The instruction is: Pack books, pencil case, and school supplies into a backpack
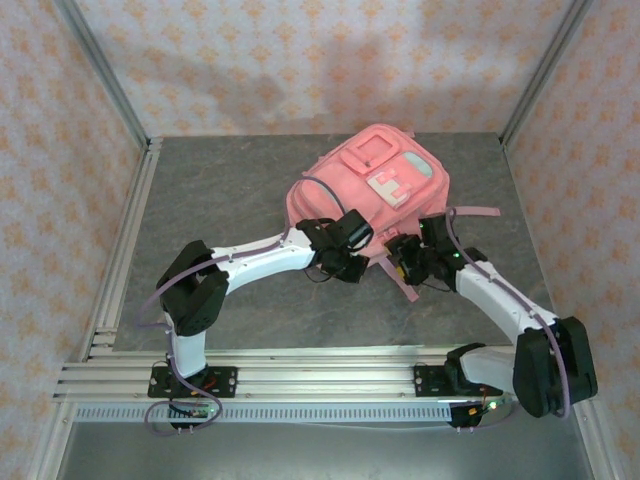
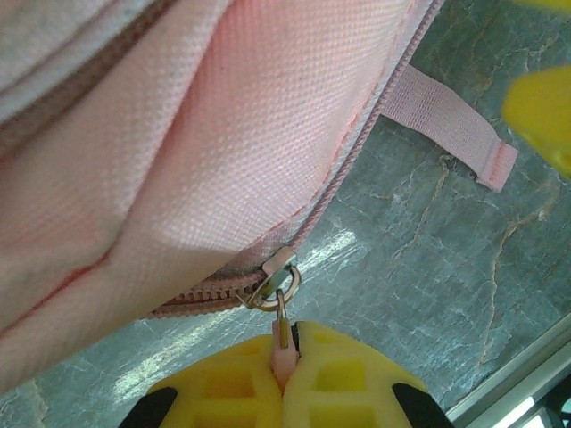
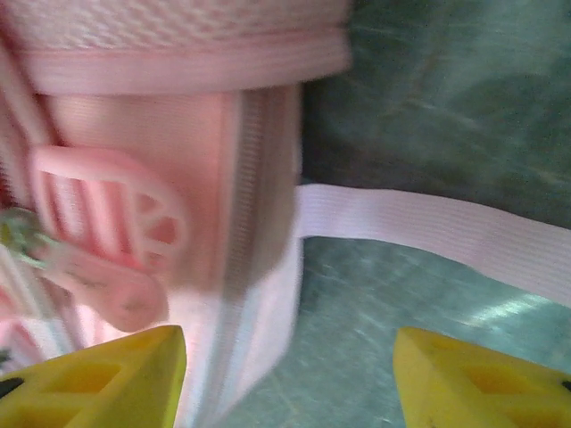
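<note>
We saw the left claw [image 2: 285, 361] pinched shut on the pink zip pull [image 2: 282, 352] (metal-ringed) of the pink fabric backpack [image 1: 372, 190]; the right claw [image 3: 290, 370] gaped wide, empty.

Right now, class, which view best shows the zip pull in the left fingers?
Left wrist view: the zip pull sits close, its pink tab pinched between the left fingers. From the top external view it is too small to see on the backpack. The right wrist view is too blurred to tell.

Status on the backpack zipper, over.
Left gripper shut on zipper pull. Right gripper open beside backpack. Loose strap lying by right jaws.
</note>
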Robot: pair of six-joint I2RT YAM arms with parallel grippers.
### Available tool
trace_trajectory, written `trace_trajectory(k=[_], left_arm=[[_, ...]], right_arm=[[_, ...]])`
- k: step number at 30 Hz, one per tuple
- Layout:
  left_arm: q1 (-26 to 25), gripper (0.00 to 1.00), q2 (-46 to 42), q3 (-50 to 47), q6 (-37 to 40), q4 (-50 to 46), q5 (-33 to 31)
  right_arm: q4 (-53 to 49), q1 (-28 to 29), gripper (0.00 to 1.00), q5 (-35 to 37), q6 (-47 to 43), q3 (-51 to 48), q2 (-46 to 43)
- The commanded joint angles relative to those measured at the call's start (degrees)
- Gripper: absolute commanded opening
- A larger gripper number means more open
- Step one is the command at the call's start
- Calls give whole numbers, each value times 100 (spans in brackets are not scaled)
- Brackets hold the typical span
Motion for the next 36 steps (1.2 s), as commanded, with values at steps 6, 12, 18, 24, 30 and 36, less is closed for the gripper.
trace_trajectory(k=[6,12,18,24,30,36], left_arm=[[-198,0,-104,311,36,-195,376],[-199,0,-155,303,41,-271,182],[-117,0,-282,-30,50,-412,-257],[188,0,-653,-613,14,-480,-605],[529,0,-1041,-1140,73,-510,-796],[977,0,-1185,-1466,259,-569,-875]], right_arm=[[1191,142,58,-158,416,-42,493],[900,156,16,129,196,-68,611],[-124,104,0,684,-518,385,564],[-858,-259,0,1063,-933,494,363],[-1297,-562,0,1332,-1359,577,310],[-1734,-739,0,1990,-1735,970,464]])
